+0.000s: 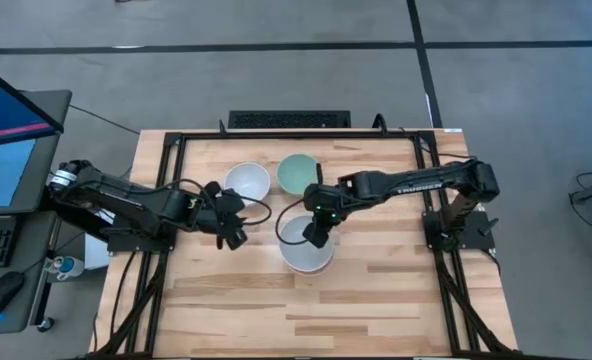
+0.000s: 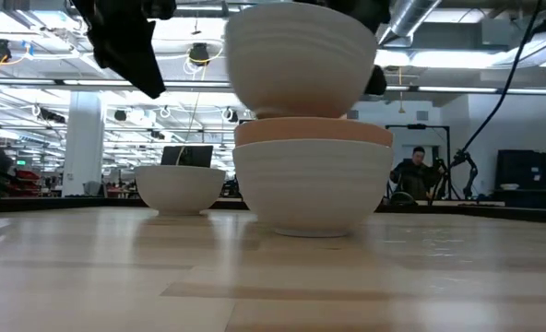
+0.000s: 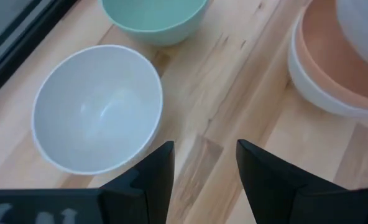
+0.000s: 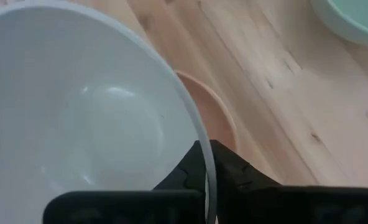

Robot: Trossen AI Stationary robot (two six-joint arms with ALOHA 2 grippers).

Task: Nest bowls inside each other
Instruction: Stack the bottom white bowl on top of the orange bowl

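Observation:
My right gripper (image 1: pixel 317 229) is shut on a white bowl (image 2: pixel 301 60), which hangs in the air just above a stack: an orange bowl (image 2: pixel 312 132) nested inside another white bowl (image 2: pixel 312 189) that stands on its base on the table. A third white bowl (image 1: pixel 246 180) and a mint green bowl (image 1: pixel 298 172) stand upright farther back, side by side. My left gripper (image 3: pixel 199 165) is open and holds nothing; it hovers left of the stack, near the third white bowl (image 3: pixel 97 106). My right gripper pinches the held white bowl's rim (image 4: pixel 199 146), one finger (image 4: pixel 181 177) inside the bowl and the other finger (image 4: pixel 243 177) outside. The fingers come from above, slanting in from the table's right. The bowl is lifted clear and about upright, directly over the orange bowl (image 4: pixel 218 115).
A black frame (image 1: pixel 276 137) runs along the table's far edge and down both sides. Bare wood (image 1: pixel 306 310) stretches between the stack and the near edge. A monitor (image 1: pixel 6 130), a keyboard and a mouse sit off the table's left side. A person sits in the room behind.

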